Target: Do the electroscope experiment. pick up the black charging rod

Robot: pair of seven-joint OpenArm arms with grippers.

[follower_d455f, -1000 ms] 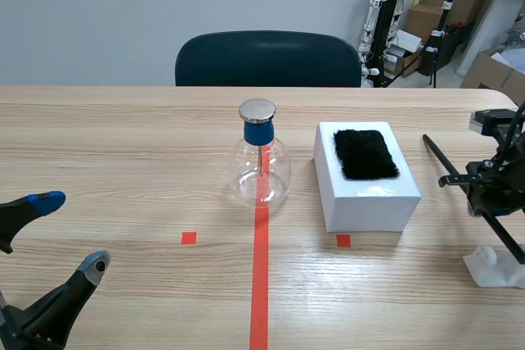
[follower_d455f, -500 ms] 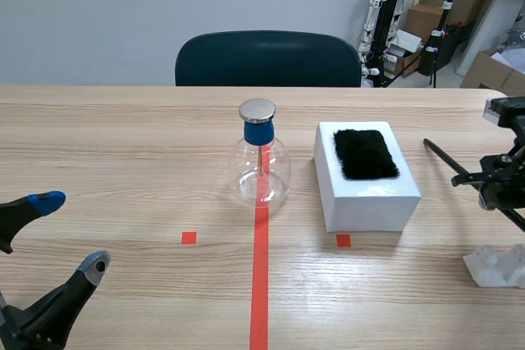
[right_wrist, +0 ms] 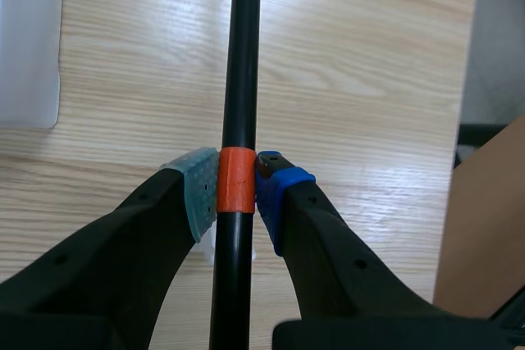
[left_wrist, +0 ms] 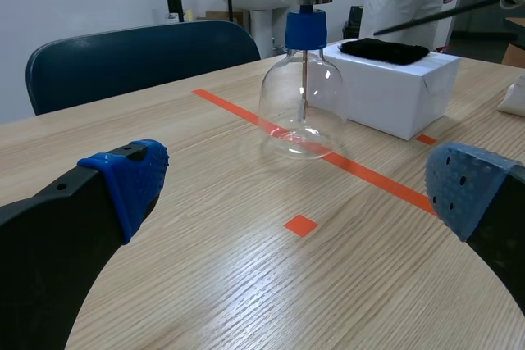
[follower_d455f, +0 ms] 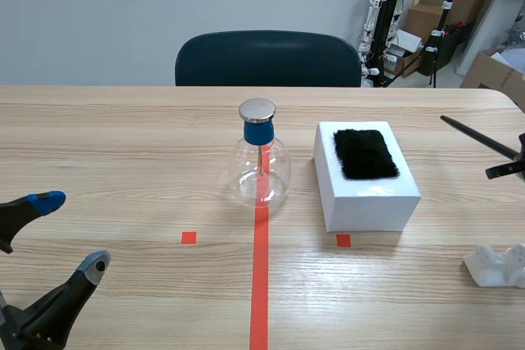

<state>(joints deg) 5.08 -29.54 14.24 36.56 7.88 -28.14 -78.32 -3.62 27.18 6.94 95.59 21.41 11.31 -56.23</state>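
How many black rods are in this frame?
1. The black rod is clamped in the right gripper at its orange band, above the table's right end. No other rod shows.

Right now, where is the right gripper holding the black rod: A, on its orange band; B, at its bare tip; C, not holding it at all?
A: the right gripper has its pads pressed on either side of the orange band on the black charging rod.
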